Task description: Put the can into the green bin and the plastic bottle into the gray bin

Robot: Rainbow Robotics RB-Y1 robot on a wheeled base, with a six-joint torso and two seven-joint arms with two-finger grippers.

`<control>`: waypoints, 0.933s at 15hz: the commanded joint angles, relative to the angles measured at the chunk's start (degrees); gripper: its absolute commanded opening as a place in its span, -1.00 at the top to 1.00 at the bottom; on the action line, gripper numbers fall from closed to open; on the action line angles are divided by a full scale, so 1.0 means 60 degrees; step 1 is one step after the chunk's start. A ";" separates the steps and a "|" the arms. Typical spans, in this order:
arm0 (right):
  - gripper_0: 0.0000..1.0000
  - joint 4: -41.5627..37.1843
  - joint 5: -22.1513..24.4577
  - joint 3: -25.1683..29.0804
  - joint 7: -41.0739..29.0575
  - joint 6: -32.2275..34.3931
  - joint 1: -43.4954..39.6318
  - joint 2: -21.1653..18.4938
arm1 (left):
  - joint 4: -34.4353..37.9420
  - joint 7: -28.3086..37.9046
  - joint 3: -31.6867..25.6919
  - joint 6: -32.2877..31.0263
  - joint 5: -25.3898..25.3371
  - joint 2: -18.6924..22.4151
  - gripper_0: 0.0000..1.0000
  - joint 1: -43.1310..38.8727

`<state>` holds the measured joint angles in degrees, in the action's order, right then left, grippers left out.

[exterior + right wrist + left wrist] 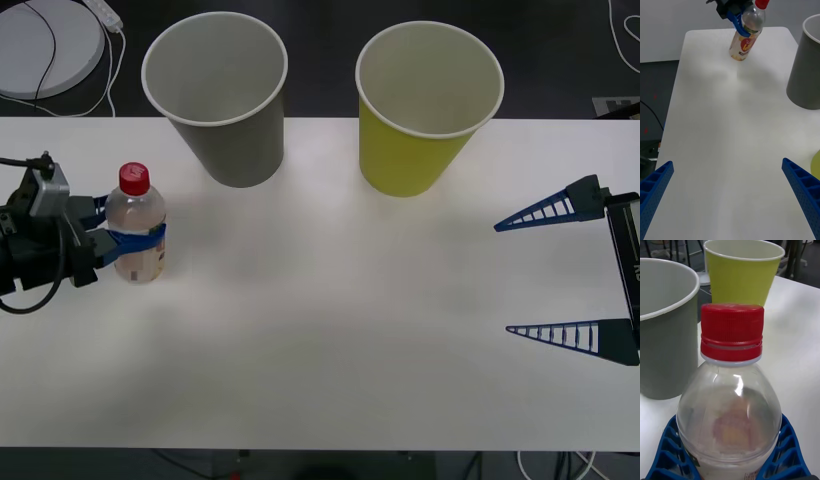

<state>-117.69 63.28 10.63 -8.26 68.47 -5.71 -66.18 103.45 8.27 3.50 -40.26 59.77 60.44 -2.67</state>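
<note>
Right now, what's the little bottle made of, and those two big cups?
The plastic bottle, held by the left gripper, looks like clear, shiny plastic: you see through it, and its ribbed red cap looks plastic too. The gray bin and the green bin look like matte paper, with white insides and rolled rims.

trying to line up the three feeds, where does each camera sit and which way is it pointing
Front view: above the arms, looking forward and down at the white table; left gripper at the left edge, right gripper at the right.
Right wrist view: on the right arm, looking across the table at the plastic bottle; its own blue fingers spread at the corners.
Left wrist view: on the left arm, close behind the bottle, facing the gray bin and green bin; its fingers wrap the bottle.
Shared: all three show the bottle and gray bin.
</note>
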 commanded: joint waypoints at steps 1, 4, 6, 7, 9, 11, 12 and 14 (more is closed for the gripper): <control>-1.00 0.0000 0.0000 0.0000 0.0000 0.0000 0.0000 0.0000 | 0.0000 0.0232 -0.0026 0.0367 -0.0396 0.0488 1.00 -0.0082; -1.00 0.0000 0.0000 0.0000 0.0000 0.0000 0.0000 0.0000 | 0.0000 0.0511 -0.0129 0.0602 -0.0703 0.0957 1.00 -0.0170; -1.00 0.0000 0.0000 0.0000 0.0000 0.0000 0.0000 0.0000 | 0.0000 0.0701 -0.0129 0.0792 -0.0806 0.1265 1.00 -0.0170; -1.00 0.0000 0.0000 0.0000 0.0000 0.0000 0.0000 0.0000 | 0.0000 0.0862 -0.0144 0.0880 -0.0865 0.1426 1.00 -0.0170; -1.00 0.0000 0.0000 0.0000 0.0000 0.0000 0.0000 0.0000 | 0.0044 0.1521 -0.0305 0.0865 -0.0660 0.1763 1.00 -0.0170; -1.00 0.0000 0.0000 0.0000 0.0000 0.0000 0.0000 0.0000 | 0.0044 0.2137 -0.0568 0.0602 -0.0425 0.2070 1.00 -0.0170; -1.00 0.0000 0.0000 0.0000 0.0000 0.0000 0.0000 0.0000 | 0.0029 0.2444 -0.0773 0.0367 -0.0279 0.2158 1.00 -0.0170; -1.00 0.0000 0.0000 0.0000 0.0000 0.0000 0.0000 0.0000 | 0.0029 0.3294 -0.1403 -0.0351 0.0410 0.2290 1.00 -0.0170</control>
<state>-117.69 63.28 10.63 -8.26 68.47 -5.71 -66.18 103.69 26.46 -3.73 -40.89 60.91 73.97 -3.69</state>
